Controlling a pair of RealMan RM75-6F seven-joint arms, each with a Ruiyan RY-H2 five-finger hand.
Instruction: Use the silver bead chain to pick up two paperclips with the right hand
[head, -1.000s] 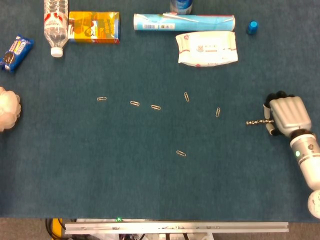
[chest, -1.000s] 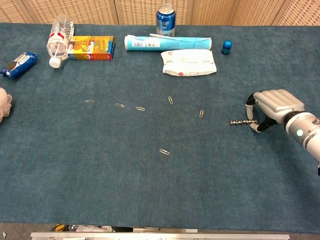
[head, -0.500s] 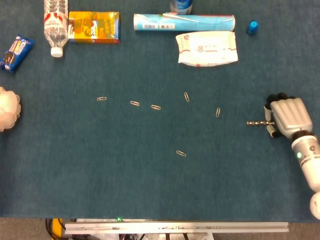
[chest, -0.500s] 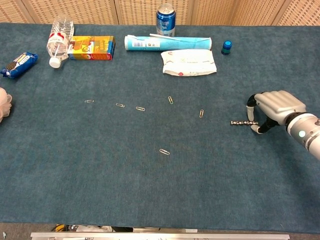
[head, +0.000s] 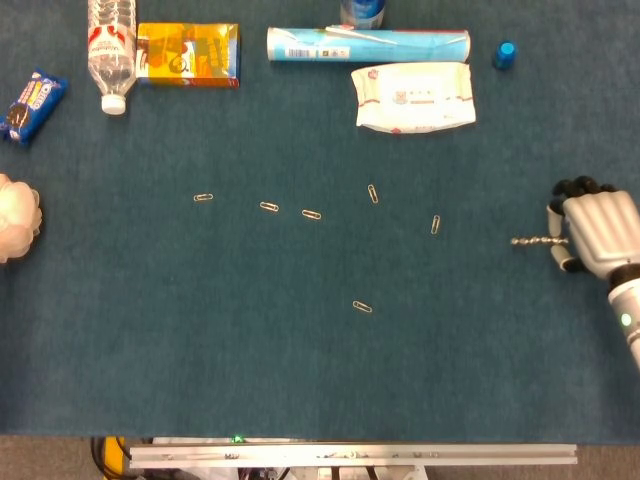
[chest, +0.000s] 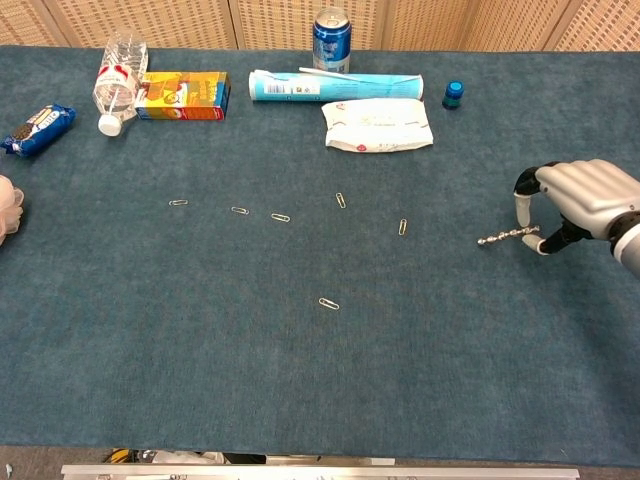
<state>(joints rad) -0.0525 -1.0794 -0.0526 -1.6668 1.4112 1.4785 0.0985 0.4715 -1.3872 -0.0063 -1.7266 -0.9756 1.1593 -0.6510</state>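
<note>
Head view: steep downward look onto the blue table (head: 300, 380), far from it. Chest view: lower, oblique, facing forward toward the wicker wall (chest: 150, 20). Shared: whole tabletop, including right hand (head: 597, 232) (chest: 585, 198) at right edge.

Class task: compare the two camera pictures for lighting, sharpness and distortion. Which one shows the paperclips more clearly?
Head view: even light, soft focus, paperclips faint. Chest view: crisper, brighter, table edges nearly straight, bead chain clear beside the right hand.
</note>
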